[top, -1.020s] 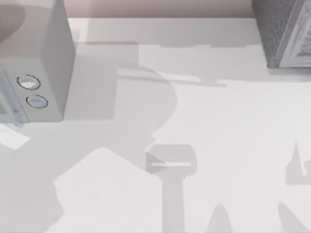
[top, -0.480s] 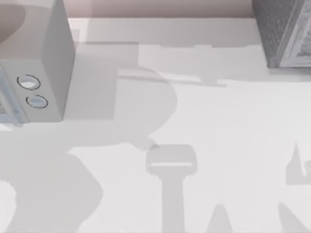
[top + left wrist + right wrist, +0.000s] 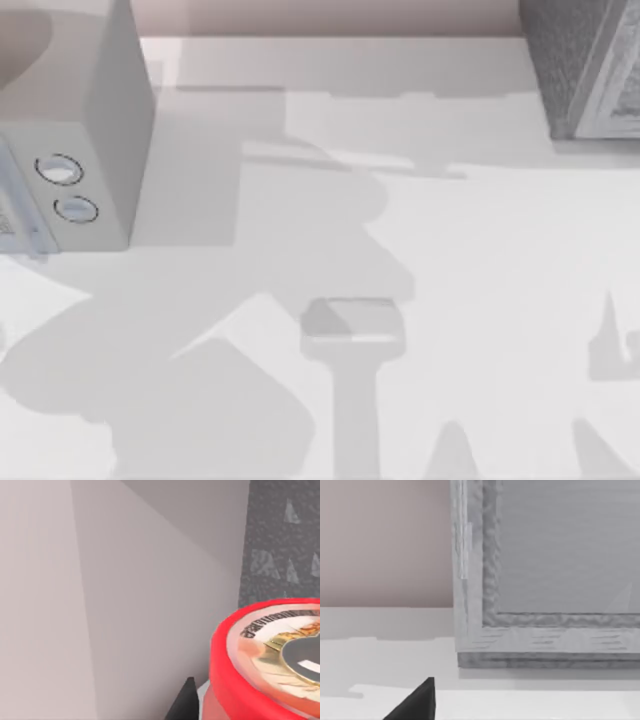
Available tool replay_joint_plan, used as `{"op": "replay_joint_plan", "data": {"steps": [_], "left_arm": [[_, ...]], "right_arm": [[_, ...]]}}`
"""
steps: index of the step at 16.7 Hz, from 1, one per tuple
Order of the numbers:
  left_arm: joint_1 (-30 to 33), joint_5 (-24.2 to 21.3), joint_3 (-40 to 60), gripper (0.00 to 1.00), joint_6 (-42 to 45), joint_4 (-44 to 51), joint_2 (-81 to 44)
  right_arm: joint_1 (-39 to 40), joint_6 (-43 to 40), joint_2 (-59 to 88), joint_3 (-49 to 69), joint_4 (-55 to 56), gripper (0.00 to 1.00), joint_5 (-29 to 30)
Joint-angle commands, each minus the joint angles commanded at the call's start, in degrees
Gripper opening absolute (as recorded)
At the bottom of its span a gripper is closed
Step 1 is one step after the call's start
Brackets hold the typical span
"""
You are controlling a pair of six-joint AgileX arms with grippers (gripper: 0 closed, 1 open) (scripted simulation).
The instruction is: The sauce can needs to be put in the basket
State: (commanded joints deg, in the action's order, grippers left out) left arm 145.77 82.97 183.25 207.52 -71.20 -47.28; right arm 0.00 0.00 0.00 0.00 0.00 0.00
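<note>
The sauce can (image 3: pixel 265 665), red with a silvery printed top and a dark mark, sits very close to the left wrist camera, tilted in that view. My left gripper (image 3: pixel 220 711) is shut on it, and one dark fingertip (image 3: pixel 184 702) shows right beside the can's wall. Behind the can rises a grey rough-walled box. In the top view the box (image 3: pixel 585 70) stands at the table's far right corner. My right gripper (image 3: pixel 417 704) hovers low over the table just in front of the box's pale frame (image 3: pixel 545 630).
A pale microwave-like appliance (image 3: pixel 95 130) with two round knobs (image 3: pixel 66 188) stands at the far left of the table. Arm shadows lie across the white tabletop (image 3: pixel 480 250). A pinkish wall (image 3: pixel 330 15) runs along the back edge.
The large shadow over the table's left and front has shifted and spread toward the middle. The appliance and the grey box have stayed put.
</note>
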Motion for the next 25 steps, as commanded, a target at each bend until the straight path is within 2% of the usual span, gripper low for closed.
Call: {"op": "replay_joint_plan", "data": {"steps": [3, 7, 20, 25], "left_arm": [[0.13, -0.39, 2.11, 0.00, 3.81, -3.12, -1.25], [0.13, -0.40, 2.17, 0.00, 3.91, -3.20, -1.28], [0.13, -0.40, 2.17, 0.98, 3.91, -3.20, -1.28], [0.13, -0.40, 2.17, 1.00, 3.91, -3.20, -1.28]], "right_arm": [[0.00, 0.00, 0.00, 0.00, 0.00, 1.00, 0.00], [0.00, 0.00, 0.00, 0.00, 0.00, 1.00, 0.00], [0.00, 0.00, 0.00, 0.00, 0.00, 1.00, 0.00], [0.00, 0.00, 0.00, 0.00, 0.00, 1.00, 0.00]]}}
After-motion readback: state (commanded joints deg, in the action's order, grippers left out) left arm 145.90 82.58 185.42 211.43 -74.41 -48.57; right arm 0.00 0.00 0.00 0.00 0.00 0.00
